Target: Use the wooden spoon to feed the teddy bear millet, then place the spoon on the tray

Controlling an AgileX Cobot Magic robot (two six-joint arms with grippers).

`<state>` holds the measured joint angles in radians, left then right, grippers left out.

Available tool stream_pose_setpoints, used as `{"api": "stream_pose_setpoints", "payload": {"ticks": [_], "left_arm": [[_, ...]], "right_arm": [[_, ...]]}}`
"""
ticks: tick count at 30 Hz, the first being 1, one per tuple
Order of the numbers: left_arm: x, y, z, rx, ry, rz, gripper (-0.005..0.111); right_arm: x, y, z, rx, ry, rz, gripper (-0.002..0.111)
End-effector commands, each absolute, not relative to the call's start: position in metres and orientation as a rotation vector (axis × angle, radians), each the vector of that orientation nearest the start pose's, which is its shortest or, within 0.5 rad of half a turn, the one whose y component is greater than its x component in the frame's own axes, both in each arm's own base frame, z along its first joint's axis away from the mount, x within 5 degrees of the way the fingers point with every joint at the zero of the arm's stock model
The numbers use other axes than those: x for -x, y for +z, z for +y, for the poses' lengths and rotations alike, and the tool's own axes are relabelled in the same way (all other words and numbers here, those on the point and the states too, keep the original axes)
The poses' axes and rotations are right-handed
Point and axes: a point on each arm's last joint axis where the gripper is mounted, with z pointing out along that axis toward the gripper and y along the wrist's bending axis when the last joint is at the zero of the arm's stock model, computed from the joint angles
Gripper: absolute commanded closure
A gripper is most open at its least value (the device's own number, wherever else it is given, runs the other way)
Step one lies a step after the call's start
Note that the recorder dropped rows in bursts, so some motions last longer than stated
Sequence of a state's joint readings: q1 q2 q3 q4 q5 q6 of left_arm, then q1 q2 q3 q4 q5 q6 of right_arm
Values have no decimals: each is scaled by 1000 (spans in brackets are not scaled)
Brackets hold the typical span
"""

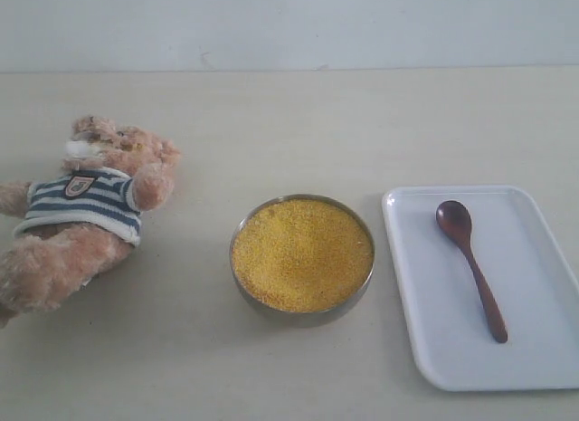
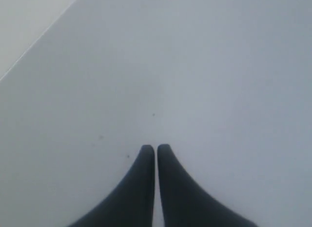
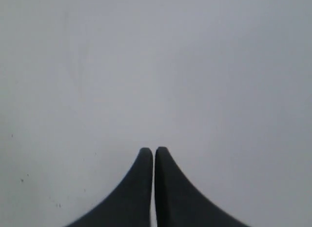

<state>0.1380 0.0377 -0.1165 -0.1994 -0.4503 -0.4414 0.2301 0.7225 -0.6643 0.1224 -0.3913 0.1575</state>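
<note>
The teddy bear (image 1: 83,217) lies on its back at the left of the table in its striped shirt. A round metal bowl (image 1: 301,316) at the centre is heaped with yellow millet (image 1: 302,253). To the right, the wooden spoon (image 1: 469,265) lies on the white tray (image 1: 534,349), bowl end towards the far side. Neither arm shows in the exterior view. My left gripper (image 2: 156,148) is shut over bare pale surface with nothing between its fingers. My right gripper (image 3: 154,150) is likewise shut and holds nothing.
The pale table (image 1: 298,131) runs back to a light wall (image 1: 289,23). Both wrist views show only plain grey-white surface; a faint edge line (image 2: 39,39) crosses one corner of the left wrist view.
</note>
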Motion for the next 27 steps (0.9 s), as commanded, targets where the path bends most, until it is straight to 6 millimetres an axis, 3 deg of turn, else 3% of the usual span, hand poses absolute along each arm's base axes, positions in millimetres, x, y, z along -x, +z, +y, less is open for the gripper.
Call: {"api": "stream_pose_setpoints", "payload": {"ticks": [1, 5, 9, 12, 14, 17, 19, 21, 23, 27], "left_arm": [[-37, 333, 1, 209, -295, 860, 103], [-47, 367, -6, 95, -258, 908, 103], [-80, 379, 5, 235, -237, 1154, 103], [-118, 375, 17, 365, -176, 1409, 103], [-144, 362, 25, 455, -113, 1624, 103], [-172, 341, 28, 422, 42, 2020, 103], [-191, 326, 22, 346, 10, 2275, 99], [-206, 310, 15, 258, -76, 2442, 88], [-224, 296, 6, 215, -228, 2515, 68], [-253, 268, -3, 98, -378, 2568, 18]], "right_arm": [[-194, 403, 45, -4, 362, 1461, 107], [-231, 379, 56, 43, 323, 1731, 107], [-253, 338, 65, 157, 256, 2120, 107], [-256, 312, 67, 290, 199, 2360, 107], [-253, 303, 66, 312, 186, 2447, 107], [-247, 297, 66, 330, 184, 2539, 107], [-242, 296, 66, 329, 203, 2590, 107], [-238, 297, 67, 318, 237, 2610, 107], [-236, 296, 68, 308, 265, 2629, 107], [-233, 295, 68, 311, 271, 2669, 107]]}}
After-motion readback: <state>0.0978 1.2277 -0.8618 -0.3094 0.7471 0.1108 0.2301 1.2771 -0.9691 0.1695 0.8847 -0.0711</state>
